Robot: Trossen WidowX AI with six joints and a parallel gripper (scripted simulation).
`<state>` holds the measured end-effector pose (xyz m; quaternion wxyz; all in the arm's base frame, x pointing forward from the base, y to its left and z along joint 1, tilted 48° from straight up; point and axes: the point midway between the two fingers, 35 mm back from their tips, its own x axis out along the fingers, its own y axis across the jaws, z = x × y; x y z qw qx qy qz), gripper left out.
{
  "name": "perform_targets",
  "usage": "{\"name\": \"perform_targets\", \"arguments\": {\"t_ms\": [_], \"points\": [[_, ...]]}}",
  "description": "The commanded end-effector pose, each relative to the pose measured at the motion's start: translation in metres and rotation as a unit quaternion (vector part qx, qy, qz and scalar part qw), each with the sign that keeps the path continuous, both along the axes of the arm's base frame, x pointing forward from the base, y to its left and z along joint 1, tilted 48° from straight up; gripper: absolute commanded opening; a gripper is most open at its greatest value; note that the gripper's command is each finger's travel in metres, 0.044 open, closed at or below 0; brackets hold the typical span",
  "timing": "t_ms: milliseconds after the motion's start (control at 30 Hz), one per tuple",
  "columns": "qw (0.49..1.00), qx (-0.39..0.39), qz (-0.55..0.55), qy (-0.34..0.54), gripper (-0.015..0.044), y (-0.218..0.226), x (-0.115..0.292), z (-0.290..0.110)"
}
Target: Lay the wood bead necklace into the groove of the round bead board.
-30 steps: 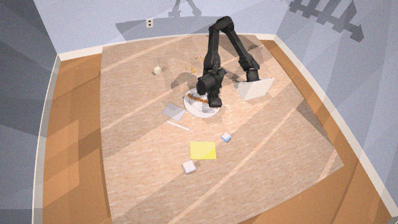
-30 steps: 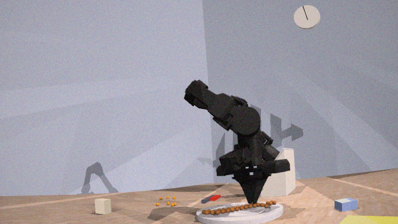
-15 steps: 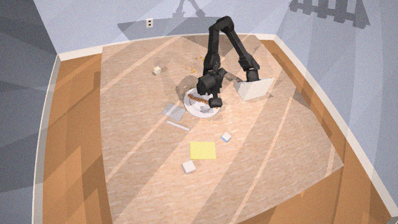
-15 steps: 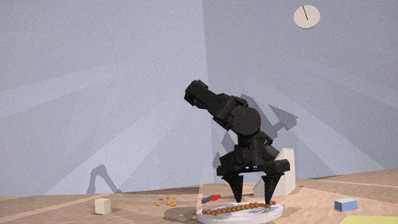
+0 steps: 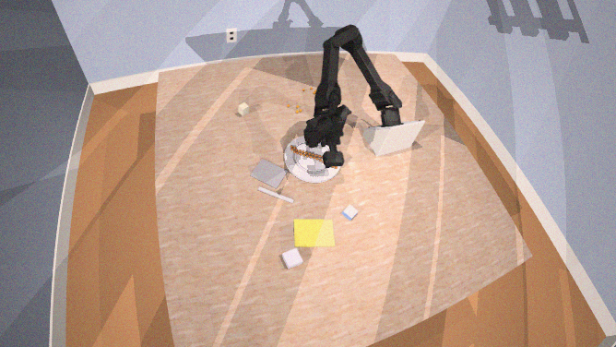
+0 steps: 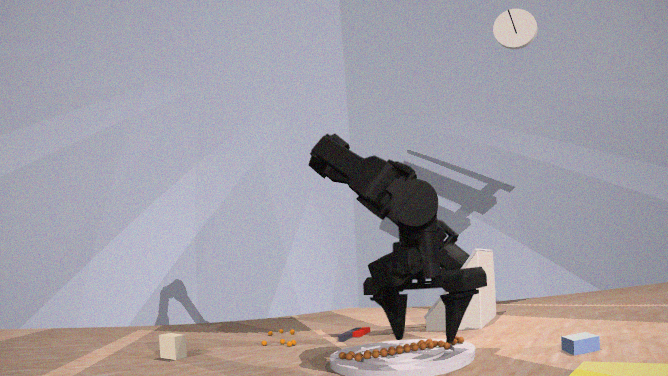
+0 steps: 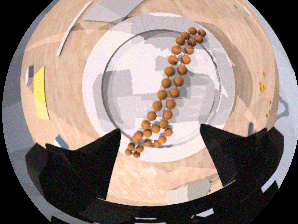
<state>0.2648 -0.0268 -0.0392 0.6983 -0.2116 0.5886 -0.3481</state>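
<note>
Exterior view: arm folded, claw (image 6: 425, 339) pointing down, released, straddling necklace (image 6: 400, 349) on bead board (image 6: 465, 357).

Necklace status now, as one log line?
gripper: open, empty | wood bead necklace: lying straight across round bead board, not following groove

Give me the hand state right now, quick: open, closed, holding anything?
Hand: open wide and holding nothing, its fingers straddling the wood bead necklace that lies across the round bead board.

The arm (image 5: 330, 92) hides part of the board (image 5: 300, 172) from above; the yellow sheet (image 6: 620, 369) is cropped.
</note>
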Motion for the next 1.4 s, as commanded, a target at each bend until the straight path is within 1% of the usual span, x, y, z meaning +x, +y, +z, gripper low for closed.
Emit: {"name": "perform_targets", "arguments": {"t_ms": [0, 200, 433, 600, 733, 767, 833, 1367], "points": [[1.000, 0.000, -0.002, -0.001, 0.0440, 0.000, 0.000, 0.000], [1.000, 0.000, -0.002, -0.001, 0.0440, 0.000, 0.000, 0.000], [1.000, 0.003, -0.017, -0.017, 0.0256, 0.024, -0.016, 0.018], [1.000, 0.003, -0.017, -0.017, 0.0125, 0.023, -0.016, 0.017], [1.000, 0.002, -0.017, -0.017, 0.0120, 0.013, -0.016, 0.008], [1.000, 0.006, -0.016, -0.022, 0.0120, 0.021, -0.013, 0.013], [1.000, 0.006, -0.016, -0.022, 0.0120, 0.020, -0.013, 0.013], [1.000, 0.003, -0.017, -0.019, 0.0120, 0.002, -0.014, -0.003]]}}
